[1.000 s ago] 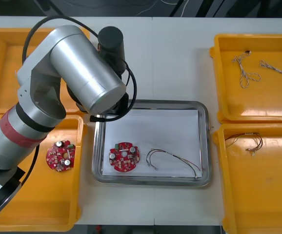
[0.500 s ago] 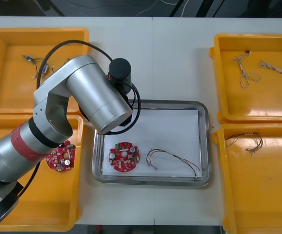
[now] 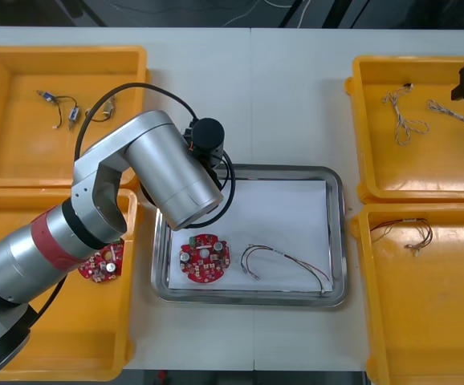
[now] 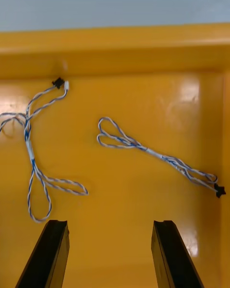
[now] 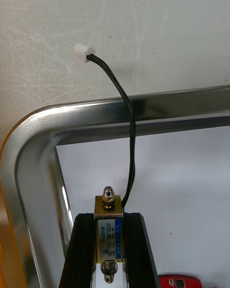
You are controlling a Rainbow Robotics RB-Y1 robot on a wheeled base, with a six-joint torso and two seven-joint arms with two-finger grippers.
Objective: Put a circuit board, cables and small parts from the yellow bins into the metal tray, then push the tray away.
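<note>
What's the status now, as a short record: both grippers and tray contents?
left gripper: shut on small metal part with black lead, over far left corner of tray
right gripper: open, above blue and white cables in far right bin
tray contents: circuit board, thin cable

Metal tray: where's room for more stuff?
Bare: white stretch between the shiny metal tray's far rim and the thin dark cable. Crowded: near side, by the round red circuit board. Left gripper holds a small metal part at the far-left corner.
</note>
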